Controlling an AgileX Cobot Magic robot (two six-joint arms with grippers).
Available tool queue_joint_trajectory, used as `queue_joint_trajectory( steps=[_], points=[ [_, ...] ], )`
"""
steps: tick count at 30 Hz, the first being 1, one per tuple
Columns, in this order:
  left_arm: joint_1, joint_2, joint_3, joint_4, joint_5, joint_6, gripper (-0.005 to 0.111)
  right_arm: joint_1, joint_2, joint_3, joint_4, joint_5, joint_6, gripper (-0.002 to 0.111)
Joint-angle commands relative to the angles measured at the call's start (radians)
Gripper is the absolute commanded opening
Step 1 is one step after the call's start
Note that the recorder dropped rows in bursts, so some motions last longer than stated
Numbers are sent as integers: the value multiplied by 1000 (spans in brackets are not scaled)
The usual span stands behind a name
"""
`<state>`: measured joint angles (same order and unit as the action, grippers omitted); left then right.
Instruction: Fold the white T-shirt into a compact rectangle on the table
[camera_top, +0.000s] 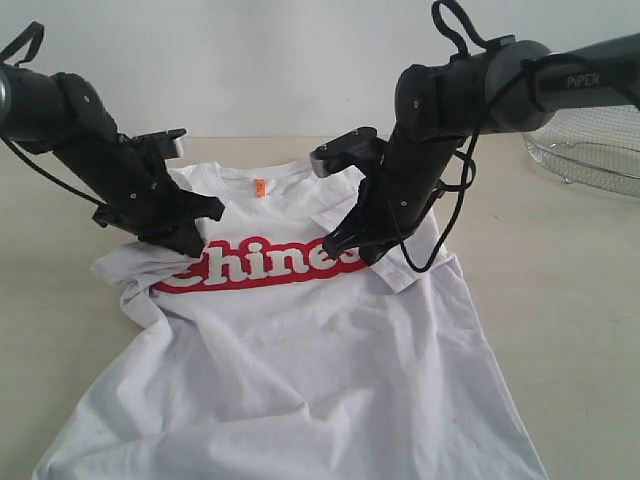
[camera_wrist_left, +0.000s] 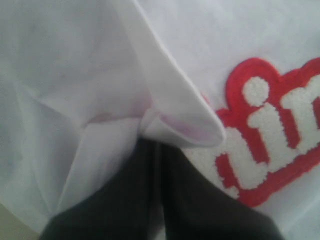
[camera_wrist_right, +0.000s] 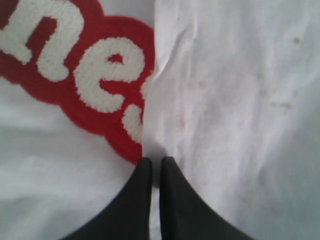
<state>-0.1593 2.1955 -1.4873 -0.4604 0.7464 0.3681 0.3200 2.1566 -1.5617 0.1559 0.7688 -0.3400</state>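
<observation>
The white T-shirt (camera_top: 300, 370) lies chest up on the table (camera_top: 560, 300), its red lettering (camera_top: 260, 265) across the middle and an orange neck tag (camera_top: 259, 187) at the collar. My left gripper (camera_top: 188, 248) is shut on the left sleeve, which is bunched and pulled in toward the first letter. The left wrist view shows the left gripper (camera_wrist_left: 156, 145) pinching a rolled sleeve hem beside the lettering (camera_wrist_left: 270, 150). On the other side, my right gripper (camera_top: 340, 248) is shut on the right sleeve's edge, which covers the end of the word. In its wrist view the right gripper (camera_wrist_right: 156, 161) meets that cloth edge.
A silver wire-mesh basket (camera_top: 595, 150) stands at the back right of the table. The shirt's lower hem runs off the front edge of the exterior view. Bare tabletop lies to both sides of the shirt.
</observation>
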Motion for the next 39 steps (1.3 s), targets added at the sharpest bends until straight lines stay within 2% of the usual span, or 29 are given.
queue_joint_trajectory(
  steps=[1, 2, 4, 5, 7, 9, 11, 12, 16, 18, 20, 22, 23, 26, 27, 31, 34, 39],
  points=[
    [0, 4, -3, 24, 17, 16, 5, -1, -2, -1, -10, 4, -4, 0],
    [0, 1, -3, 5, 20, 43, 5, -1, -2, -1, -9, 4, -6, 0],
    [0, -7, -3, -240, 66, 243, 12, -1, -2, -1, -9, -7, -7, 0],
    [0, -7, -3, -348, 98, 318, 19, -1, -2, -1, -9, -7, -7, 0],
    [0, -7, -3, -540, 166, 453, 42, -1, -2, -1, -9, -1, -7, 0],
    [0, -7, -3, -598, 176, 478, 64, -1, -2, -1, -7, 3, -9, 0],
    [0, -8, -3, -602, 174, 478, 69, -1, -2, -1, -5, 5, -11, 9],
    [0, -11, -3, -602, 174, 478, 69, -1, -5, -1, -5, 5, -11, 14],
    [9, -41, -3, -581, 131, 478, 62, -1, -25, -1, -5, 7, -11, 47],
    [27, -65, -3, -519, 66, 445, 49, -1, -39, -8, 41, 14, -16, 53],
    [46, -84, -3, -430, 2, 408, 32, 0, -49, -19, 128, 38, -56, 49],
    [63, -91, -3, -347, -58, 350, 9, 7, -56, -38, 233, 62, -116, 36],
    [73, -91, -3, -309, -83, 324, 5, 13, -57, -49, 268, 70, -143, 30],
    [92, -63, -3, -277, -86, 299, 5, 50, -57, -71, 337, 74, -227, 4],
    [94, -51, -3, -280, -80, 299, 5, 68, -57, -75, 344, 71, -248, 0],
    [94, -2, -3, -264, -120, 299, 5, 163, -52, -86, 347, 33, -273, 0],
    [97, 32, -3, -259, -190, 266, 5, 227, -52, -86, 347, -71, -271, 0],
    [111, 67, -3, -86, -189, 102, 5, 296, -46, -86, 347, -237, -253, 0]
  ],
)
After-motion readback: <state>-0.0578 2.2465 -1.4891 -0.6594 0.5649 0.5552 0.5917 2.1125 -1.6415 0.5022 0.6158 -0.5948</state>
